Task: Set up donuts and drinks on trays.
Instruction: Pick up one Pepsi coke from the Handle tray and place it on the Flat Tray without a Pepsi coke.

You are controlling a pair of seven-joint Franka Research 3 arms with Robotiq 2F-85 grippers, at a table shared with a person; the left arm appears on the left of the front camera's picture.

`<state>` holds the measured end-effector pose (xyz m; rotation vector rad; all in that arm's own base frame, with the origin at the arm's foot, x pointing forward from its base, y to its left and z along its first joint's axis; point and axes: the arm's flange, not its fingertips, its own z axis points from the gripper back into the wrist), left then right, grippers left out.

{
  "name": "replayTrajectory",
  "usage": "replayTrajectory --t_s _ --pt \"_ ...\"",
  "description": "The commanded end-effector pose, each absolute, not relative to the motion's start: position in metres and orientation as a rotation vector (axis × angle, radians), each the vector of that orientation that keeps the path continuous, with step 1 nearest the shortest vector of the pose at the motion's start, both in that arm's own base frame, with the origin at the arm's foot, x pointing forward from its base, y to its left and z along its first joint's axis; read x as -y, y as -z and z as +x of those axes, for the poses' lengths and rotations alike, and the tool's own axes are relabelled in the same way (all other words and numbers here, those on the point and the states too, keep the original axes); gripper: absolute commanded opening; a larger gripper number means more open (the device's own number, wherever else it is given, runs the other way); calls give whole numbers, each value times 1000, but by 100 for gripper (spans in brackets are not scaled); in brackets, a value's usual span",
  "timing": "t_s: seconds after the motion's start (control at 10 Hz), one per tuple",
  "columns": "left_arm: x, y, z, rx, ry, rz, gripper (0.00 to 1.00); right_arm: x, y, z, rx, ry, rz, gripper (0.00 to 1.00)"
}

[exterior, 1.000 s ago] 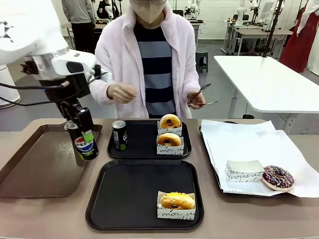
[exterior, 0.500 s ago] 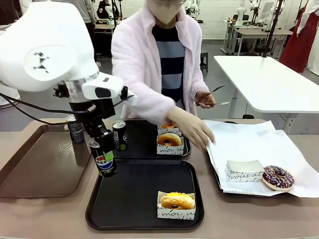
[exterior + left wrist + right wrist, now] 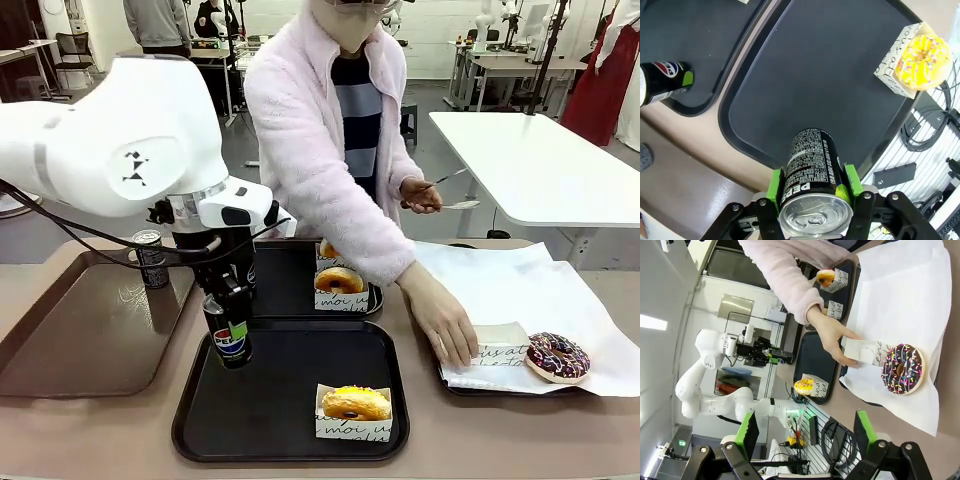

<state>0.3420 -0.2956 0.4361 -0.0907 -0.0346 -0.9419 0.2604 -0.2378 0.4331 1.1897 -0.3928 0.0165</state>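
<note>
Two black trays lie mid-counter in the front view; the left gripper (image 3: 232,335) grips a Pepsi can (image 3: 231,344) upright over the near tray (image 3: 290,400), at its ten o'clock corner, whether touching I cannot tell. Left wrist view: fingers (image 3: 774,184) clamp the can (image 3: 810,165), long axis pointing straight at that tray (image 3: 805,80). Right wrist view: right gripper (image 3: 805,432) open, empty, well apart.

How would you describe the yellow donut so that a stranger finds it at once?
Start at the black tray nearest the robot's side of the table. Near its front right corner sits the yellow donut, in a white paper sleeve with black script. It is the one donut on that tray; the golden donuts sit on the far black tray, and the chocolate donut lies on white paper.
</note>
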Motion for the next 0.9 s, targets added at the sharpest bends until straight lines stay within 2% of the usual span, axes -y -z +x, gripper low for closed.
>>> replayTrajectory --t_s 0.0,0.5,0.8 --pt "297 -425 357 34 969 -71 59 239 -434 260 408 -28 1200 100" --pt "292 -376 370 6 990 44 59 239 -434 260 408 -28 1200 100" --pt "292 -366 368 -5 1021 49 59 239 -434 260 408 -28 1200 100"
